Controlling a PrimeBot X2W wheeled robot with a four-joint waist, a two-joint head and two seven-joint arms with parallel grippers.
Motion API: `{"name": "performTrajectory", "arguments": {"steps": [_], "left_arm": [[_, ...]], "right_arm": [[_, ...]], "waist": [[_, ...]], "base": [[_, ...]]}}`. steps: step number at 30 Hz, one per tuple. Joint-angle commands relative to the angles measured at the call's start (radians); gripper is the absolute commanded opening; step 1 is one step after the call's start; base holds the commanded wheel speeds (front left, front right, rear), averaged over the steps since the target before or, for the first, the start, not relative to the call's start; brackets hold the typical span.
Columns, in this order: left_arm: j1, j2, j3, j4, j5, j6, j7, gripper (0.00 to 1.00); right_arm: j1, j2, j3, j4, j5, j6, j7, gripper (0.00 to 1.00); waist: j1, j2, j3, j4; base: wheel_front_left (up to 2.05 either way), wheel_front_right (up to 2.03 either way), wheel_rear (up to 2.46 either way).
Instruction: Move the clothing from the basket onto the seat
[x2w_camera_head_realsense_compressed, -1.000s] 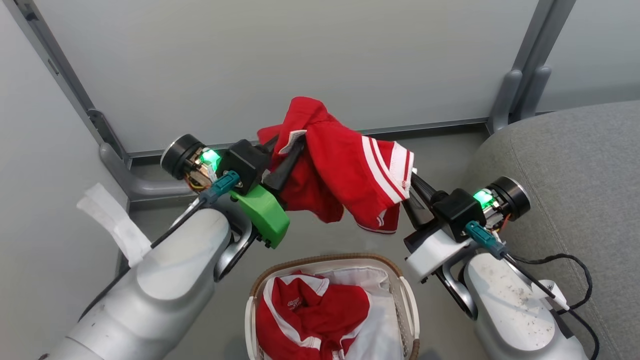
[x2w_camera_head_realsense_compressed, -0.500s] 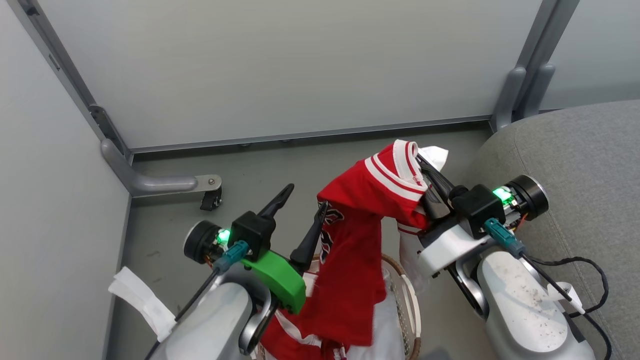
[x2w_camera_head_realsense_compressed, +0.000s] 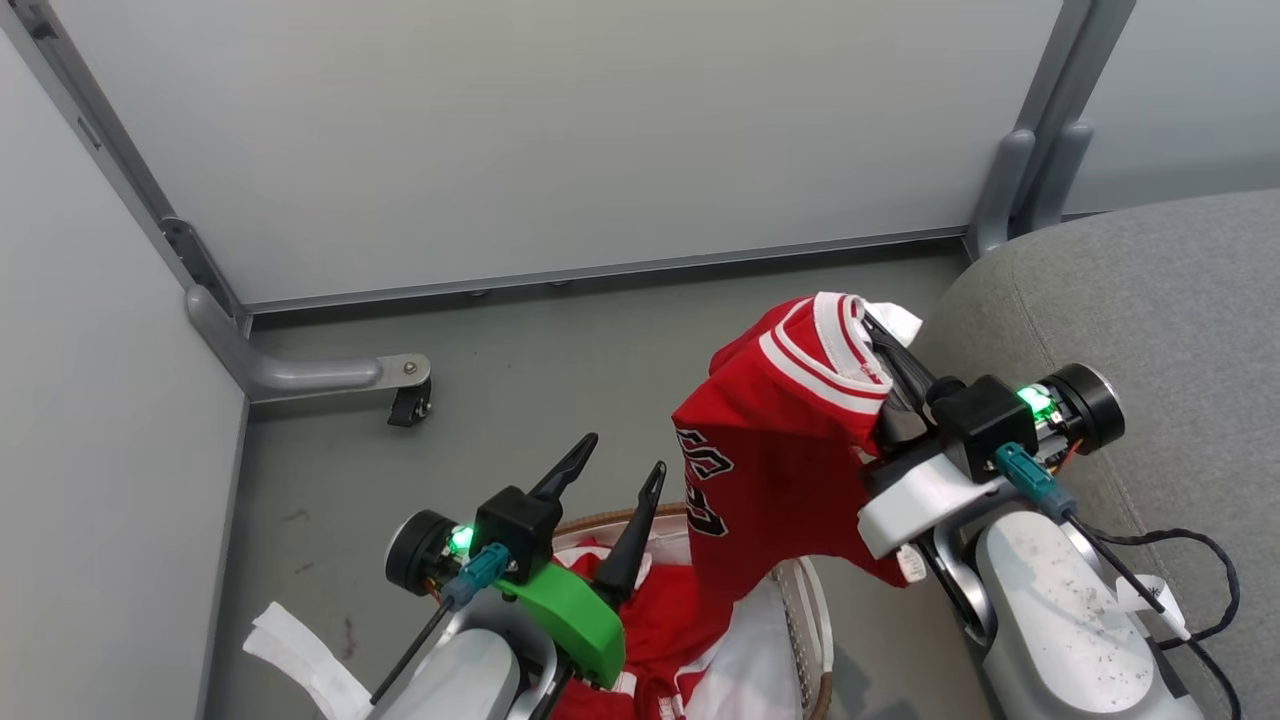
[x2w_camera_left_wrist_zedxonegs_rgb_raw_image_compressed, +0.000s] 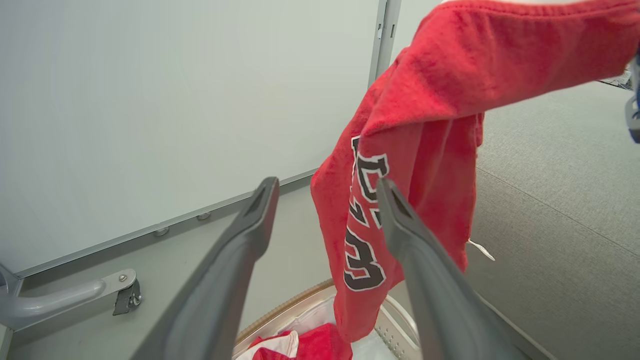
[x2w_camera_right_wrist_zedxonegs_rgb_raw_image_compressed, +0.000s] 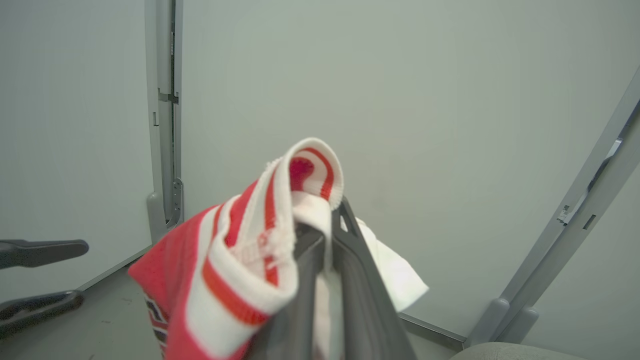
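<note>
Hanging off your right tool (x2w_camera_head_realsense_compressed: 880, 335) is a red jersey (x2w_camera_head_realsense_compressed: 770, 470). The two fingers are clamped tight on its red-and-white striped trim, and in the right wrist view you can see a bit of white fabric squeezed between them. From there the jersey droops down and to the left, with its black, white-outlined lettering facing the head camera. Its lower edge dangles over the right side of the basket (x2w_camera_head_realsense_compressed: 812, 640), though you can't really tell if it touches anything inside. The gripped end is up in the air just beside the rounded edge of the grey sofa (x2w_camera_head_realsense_compressed: 1150, 300), so it's over the floor (x2w_camera_head_realsense_compressed: 520, 400) and not over the cushion. Your left tool (x2w_camera_head_realsense_compressed: 624, 452) is spread wide with nothing in it. Its fingers point up over the basket's far brown woven rim, right next to the hanging jersey, and it's too close to call whether the nearer finger brushes the cloth. Down in the basket there are more red and white clothes (x2w_camera_head_realsense_compressed: 660, 620) bunched on a white liner sheet (x2w_camera_head_realsense_compressed: 750, 660). Off to the left, a small black caster (x2w_camera_head_realsense_compressed: 400, 408) sits on the floor at the end of a grey frame foot.
</note>
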Motion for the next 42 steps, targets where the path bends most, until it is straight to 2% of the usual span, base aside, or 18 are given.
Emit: {"name": "performTrajectory", "arguments": {"steps": [1,8,19,25,33,42], "left_arm": [[0.02,-0.003,0.011,-0.001,0.009,-0.004,-0.003,1.0],[0.038,-0.018,0.029,-0.019,0.04,-0.009,-0.002,1.0],[0.018,-0.026,0.023,-0.066,0.063,-0.011,-0.002,1.0],[-0.003,-0.026,0.017,-0.07,0.065,-0.011,-0.002,1.0],[-0.018,-0.026,0.01,-0.074,0.074,-0.011,-0.002,1.0],[-0.052,-0.012,0.011,-0.087,0.093,-0.011,-0.002,1.0]], "right_arm": [[0.008,-0.003,-0.005,-0.005,-0.009,-0.001,-0.002,0.0],[-0.019,-0.009,-0.026,-0.011,-0.019,-0.001,-0.003,0.0],[-0.053,-0.05,-0.067,-0.03,-0.025,-0.001,-0.002,0.0],[-0.069,-0.07,-0.09,-0.038,-0.024,-0.001,-0.003,0.0],[-0.088,-0.074,-0.131,-0.048,-0.019,-0.001,-0.002,0.0],[-0.212,-0.116,-0.165,-0.063,-0.023,-0.001,-0.003,0.0]], "waist": [[0.0,-0.0001,0.001,-0.009],[0.0,-0.0001,0.015,-0.067],[0.0,-0.0001,0.074,-0.242],[0.0,-0.0001,0.113,-0.316],[0.0,-0.0001,0.152,-0.356],[0.0,-0.0001,0.226,-0.342]], "base": [[0.0,0.0,0.0],[0.0,0.0,0.0],[0.0,0.0,0.0],[0.0,0.0,0.0],[0.0,0.0,0.0],[0.0,0.0,0.0]]}}
